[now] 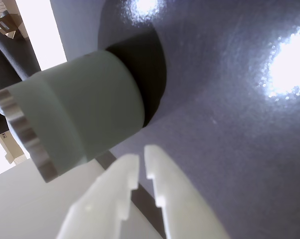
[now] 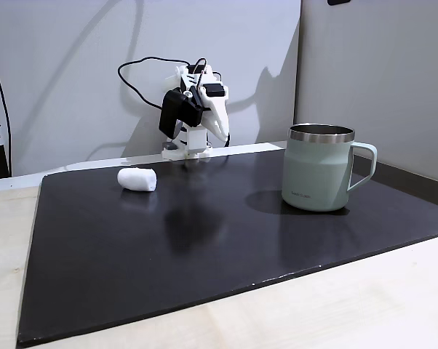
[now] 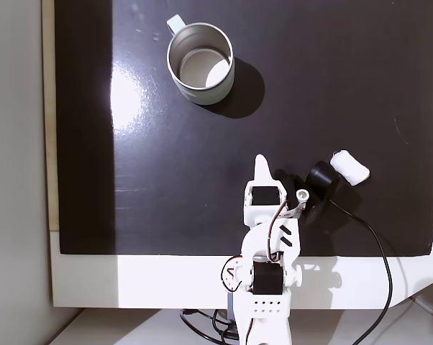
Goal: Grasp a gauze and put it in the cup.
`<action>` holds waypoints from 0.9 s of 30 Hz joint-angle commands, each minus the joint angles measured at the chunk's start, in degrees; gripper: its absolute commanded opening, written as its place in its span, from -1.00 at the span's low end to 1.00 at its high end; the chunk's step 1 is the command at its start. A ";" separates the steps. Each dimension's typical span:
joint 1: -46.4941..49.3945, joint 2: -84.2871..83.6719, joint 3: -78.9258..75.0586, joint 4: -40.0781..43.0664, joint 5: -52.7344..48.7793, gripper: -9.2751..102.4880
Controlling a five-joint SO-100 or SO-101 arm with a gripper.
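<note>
Glossy black mat (image 2: 204,247); matte mint cup (image 2: 317,171) w/ steel rim; soft white gauze (image 2: 137,178) roll apart; gripper (image 1: 141,157) nearly closed, empty.

Bright and even in both fixed views, with glare on the dark mat (image 3: 130,100) left of the cup (image 3: 200,72); blown-out hotspots upper right and soft blurred fingers (image 1: 165,194) in the wrist view.

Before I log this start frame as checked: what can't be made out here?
- Cup print: too small in a fixed view.
- Cup in the wrist view: blurred, cut off at left.
- Gripper there: bases cut off below.
- Gauze texture: too small.
</note>
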 commanded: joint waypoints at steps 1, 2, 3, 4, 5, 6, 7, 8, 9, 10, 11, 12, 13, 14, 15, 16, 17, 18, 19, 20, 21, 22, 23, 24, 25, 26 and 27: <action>-1.76 0.53 -0.44 -0.53 -1.23 -0.83; -1.76 0.53 -0.44 -0.53 -1.32 -0.83; -1.76 0.53 -0.44 -0.53 -1.32 -0.83; -1.76 0.53 -0.44 -0.53 -1.32 -0.83; -1.76 0.53 -0.44 -0.53 -1.23 -0.83; -1.67 0.53 -0.44 -0.53 -1.23 -0.83; -1.67 0.53 -0.44 -0.53 -1.23 -0.83; -1.76 0.53 -0.44 -0.53 -1.23 -0.83; -1.76 0.53 -0.44 -0.53 -1.32 -0.83; -1.85 0.53 -0.44 -0.53 -1.32 -0.83; -1.85 0.53 -0.44 -0.53 -1.32 -0.83; -1.85 0.53 -0.44 -0.53 -1.32 -0.83; -1.85 0.53 -0.44 -0.53 -1.32 -0.83; -1.85 0.53 -0.44 -0.53 -1.32 -0.83; -1.85 0.53 -0.44 -0.53 -1.41 -0.83; -2.02 0.53 -0.44 -0.53 -1.58 -0.83; -2.29 0.53 -0.44 -0.53 -1.93 -0.83; -2.46 0.53 -0.44 -0.53 -2.20 -0.83; -2.46 0.53 -0.44 -0.53 -2.46 -0.83; -2.37 0.53 -0.53 -0.35 -2.64 -0.83; -1.76 0.53 -0.88 0.26 -2.37 -0.83; -0.79 0.62 -1.58 1.14 -1.23 -0.83; 0.09 0.62 -2.64 2.20 -0.44 -0.83; 0.62 0.62 -3.96 3.52 0.00 -0.83; 0.97 0.62 -5.54 5.10 0.09 -0.83; 1.14 0.62 -7.38 6.77 0.09 -0.83; 1.41 0.62 -9.32 8.44 0.09 -0.83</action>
